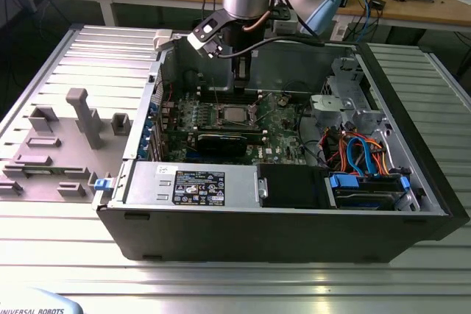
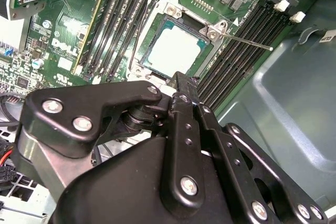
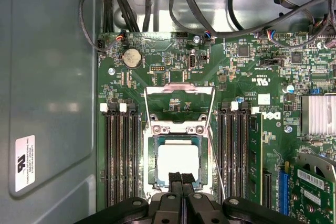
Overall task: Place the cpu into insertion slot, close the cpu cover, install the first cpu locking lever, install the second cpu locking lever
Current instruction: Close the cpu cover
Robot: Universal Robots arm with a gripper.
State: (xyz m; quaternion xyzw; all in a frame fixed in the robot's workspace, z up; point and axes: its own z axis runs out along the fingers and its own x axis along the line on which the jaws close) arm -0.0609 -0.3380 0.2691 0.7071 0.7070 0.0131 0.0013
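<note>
Now gripper [image 3: 181,177], tips together, at cpu [image 3: 177,160] edge w/ cover [image 3: 178,86] up.

You see a pale silver-grey top on the cpu [image 3: 177,162]. The motherboard [image 3: 173,51] is green, its memory slots [image 3: 111,161] black with white clips. The gripper [image 3: 181,178] is black. The cables [image 1: 358,154] are blue and orange, and the case [image 1: 294,237] is dark grey.
</note>
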